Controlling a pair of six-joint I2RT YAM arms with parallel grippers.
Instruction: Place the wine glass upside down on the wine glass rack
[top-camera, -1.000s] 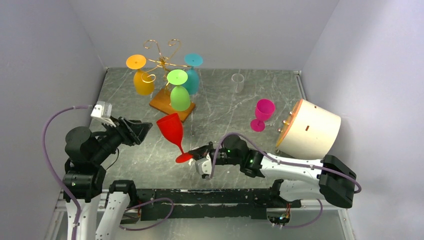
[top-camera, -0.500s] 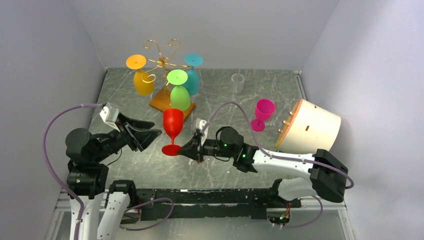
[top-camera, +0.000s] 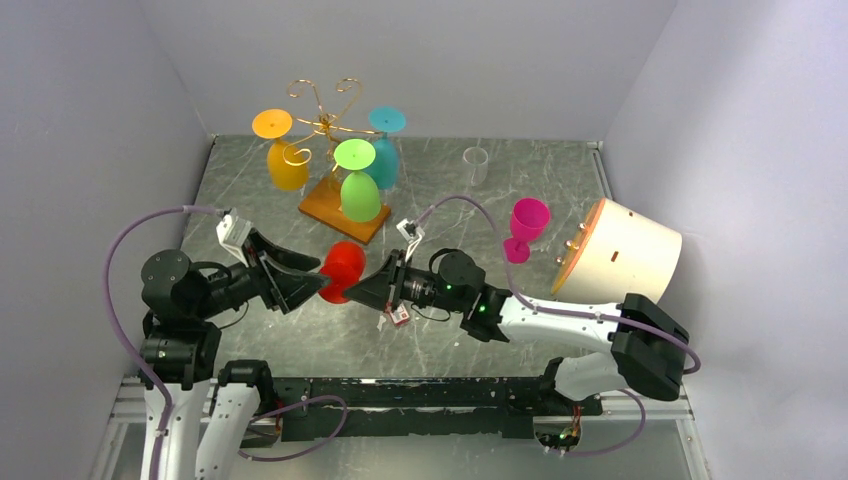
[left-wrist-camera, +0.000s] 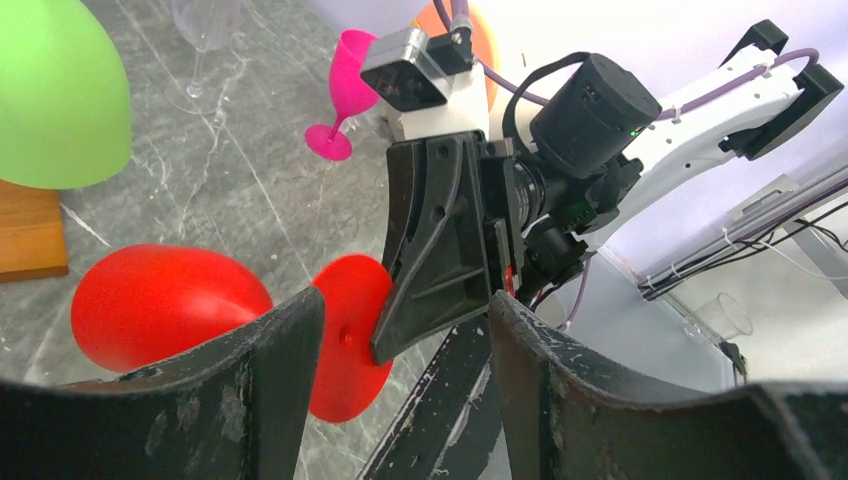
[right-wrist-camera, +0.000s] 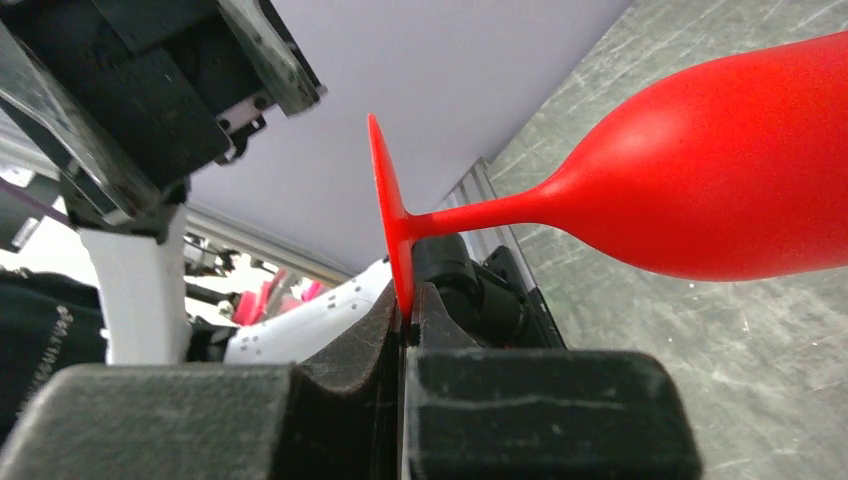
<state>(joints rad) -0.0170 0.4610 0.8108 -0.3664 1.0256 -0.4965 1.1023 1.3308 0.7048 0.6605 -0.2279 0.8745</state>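
Observation:
The red wine glass (top-camera: 343, 268) is held off the table on its side, bowl toward the rack. My right gripper (top-camera: 366, 288) is shut on the rim of its foot disc (right-wrist-camera: 385, 200); the stem and bowl (right-wrist-camera: 720, 190) stick out beyond the pinch point (right-wrist-camera: 405, 300). My left gripper (top-camera: 314, 284) is open just left of the glass. In the left wrist view the red foot (left-wrist-camera: 345, 335) shows in the gap of that gripper (left-wrist-camera: 400, 310), the bowl (left-wrist-camera: 170, 305) to the left. The wine glass rack (top-camera: 322, 120), gold wire on a wooden base (top-camera: 325, 205), stands behind.
Orange (top-camera: 285, 160), green (top-camera: 358, 185) and teal (top-camera: 384, 150) glasses hang upside down on the rack. A magenta glass (top-camera: 524, 228) stands upright at the right, a clear glass (top-camera: 476, 165) at the back. A white cylinder (top-camera: 620, 258) lies by the right wall.
My right gripper has turned the red glass from upright to lying sideways and raised it. My left gripper has moved right, up to the glass.

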